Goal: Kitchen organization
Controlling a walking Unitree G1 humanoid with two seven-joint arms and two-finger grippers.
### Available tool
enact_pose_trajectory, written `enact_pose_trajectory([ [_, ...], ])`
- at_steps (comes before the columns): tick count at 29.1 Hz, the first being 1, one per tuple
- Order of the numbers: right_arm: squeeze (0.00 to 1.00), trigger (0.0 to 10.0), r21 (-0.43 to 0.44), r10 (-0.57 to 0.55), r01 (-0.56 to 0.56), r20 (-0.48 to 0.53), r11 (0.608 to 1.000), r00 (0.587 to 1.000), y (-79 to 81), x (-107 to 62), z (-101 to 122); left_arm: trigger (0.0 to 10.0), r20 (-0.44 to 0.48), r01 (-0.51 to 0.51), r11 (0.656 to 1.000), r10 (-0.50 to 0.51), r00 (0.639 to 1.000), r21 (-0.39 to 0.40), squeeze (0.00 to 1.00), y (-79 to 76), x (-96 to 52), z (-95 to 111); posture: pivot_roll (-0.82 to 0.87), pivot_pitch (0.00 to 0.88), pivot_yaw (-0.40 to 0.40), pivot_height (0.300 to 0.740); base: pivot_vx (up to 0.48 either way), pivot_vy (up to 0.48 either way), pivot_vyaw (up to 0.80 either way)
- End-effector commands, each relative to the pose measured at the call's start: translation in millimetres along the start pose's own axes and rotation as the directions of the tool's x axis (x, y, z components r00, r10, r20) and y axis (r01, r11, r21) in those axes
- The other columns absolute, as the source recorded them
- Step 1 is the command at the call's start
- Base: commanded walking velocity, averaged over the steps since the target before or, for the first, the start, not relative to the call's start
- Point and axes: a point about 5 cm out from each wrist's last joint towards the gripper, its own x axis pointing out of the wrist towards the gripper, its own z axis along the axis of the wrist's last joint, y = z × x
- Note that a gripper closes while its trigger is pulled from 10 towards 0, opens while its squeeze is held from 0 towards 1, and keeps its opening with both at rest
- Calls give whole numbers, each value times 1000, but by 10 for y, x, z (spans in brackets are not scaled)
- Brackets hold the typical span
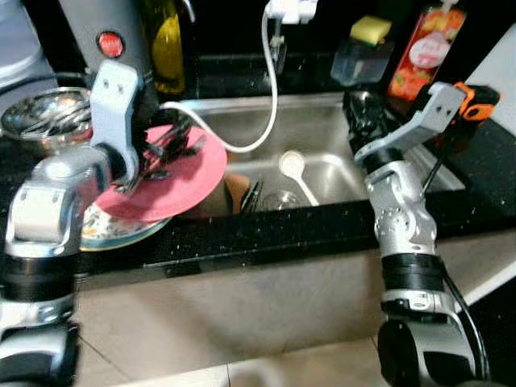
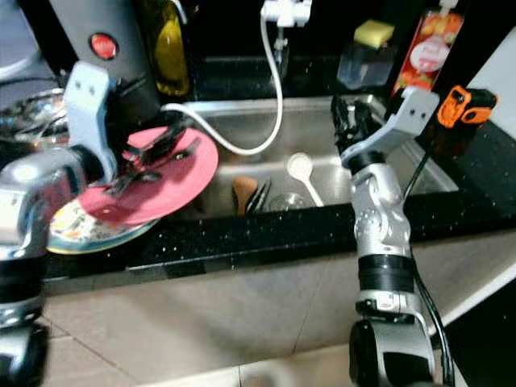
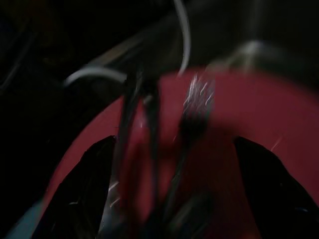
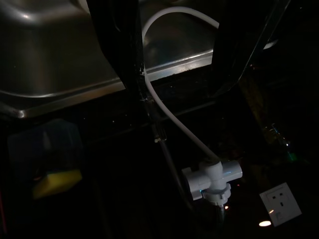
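1. While the pink plate [image 1: 173, 181] lies tilted on a patterned plate [image 1: 109, 230] at the sink's left edge, the left gripper [image 1: 165, 153] sits on top of it, black fingers [image 2: 153, 149] spread over the pink surface among dark cutlery [image 3: 192, 117]; whether they grip any of it cannot be told from the blurred left wrist view.
2. The right gripper [image 2: 348, 122] is raised over the right part of the steel sink [image 1: 322, 129], its fingers apart and holding nothing.
3. In the basin lie a white spoon [image 1: 295, 171], a glass [image 1: 282, 199] and a brown item [image 2: 244, 191].
4. A white hose [image 1: 270, 89] loops from the tap fitting [image 4: 212, 180] down toward the plates.
5. On the black counter behind stand a clear holder with a yellow sponge [image 1: 370, 29], a red pouch [image 1: 427, 48] and a yellow-green bottle [image 1: 167, 44].
6. A steel bowl [image 1: 44, 117] sits far left, beside a grey appliance with a red button [image 1: 110, 43].
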Motion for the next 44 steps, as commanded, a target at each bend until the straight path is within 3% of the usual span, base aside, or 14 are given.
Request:
enact_pose_trajectory([
  [1,0,10000,-2,7,-7,-10,1000,1000,17,9,-5,10000,-12,-4,983,6,1000,183,0,52,-51,50,295,0,-41,740,0,0,0],
  [4,0,10000,0,8,-8,-10,1000,1000,26,9,-10,10000,-41,6,937,9,999,349,0,91,-95,80,294,0,-36,740,0,0,0],
  [6,0,10000,1,6,-6,-8,1000,1000,25,2,-11,10000,-69,39,858,-4,998,512,0,214,-212,196,294,0,-36,740,0,0,0],
  [8,0,10000,2,5,-5,-8,1000,1000,21,-1,-10,10000,-74,44,832,-4,997,552,0,257,-245,231,294,0,-36,740,0,0,0],
  [12,0,10000,5,-5,5,-11,1000,1000,3,-12,-29,10000,-223,134,661,52,973,738,0,570,-349,143,306,0,-34,740,0,0,0],
  [15,0,10000,11,-2,2,-12,1000,1000,24,-1,-45,10000,-271,172,598,80,959,783,0,608,-276,24,307,0,-31,740,0,0,0],
  [18,0,10000,14,3,-3,-9,1000,1000,61,5,-50,10000,-94,56,822,-3,996,567,0,481,-41,122,288,0,-22,740,0,0,0],
  [21,0,10000,15,3,-3,-8,1000,1000,64,3,-50,10000,-74,52,841,-14,997,539,0,472,-30,137,288,0,-22,740,0,0,0],
  [23,0,10000,10,-5,6,-6,1000,1000,36,-20,-37,10000,30,15,936,-28,999,351,0,422,49,216,279,0,-23,740,0,0,0],
  [25,0,10000,7,-10,10,-7,1000,1000,19,-29,-35,10000,76,0,968,-19,997,250,0,426,83,264,279,0,-23,740,0,0,0],
  [28,0,10000,4,-14,14,-9,1000,1000,8,-35,-35,10000,109,-9,984,-11,994,177,0,445,114,298,279,0,-23,740,0,0,0],
  [33,0,10000,5,-9,9,-11,1000,1000,30,-26,-42,10000,133,-23,972,55,990,-235,0,521,205,345,278,0,-24,740,0,0,0],
  [37,0,10000,4,-7,7,-12,1000,1000,34,-33,-46,10000,90,40,927,-6,996,-373,0,343,207,263,275,0,-20,740,0,0,0],
  [44,0,10000,2,-16,16,-23,1000,1000,-4,-57,-63,10000,4,154,884,-170,985,-442,0,-59,49,9,296,0,-34,740,0,0,0],
])
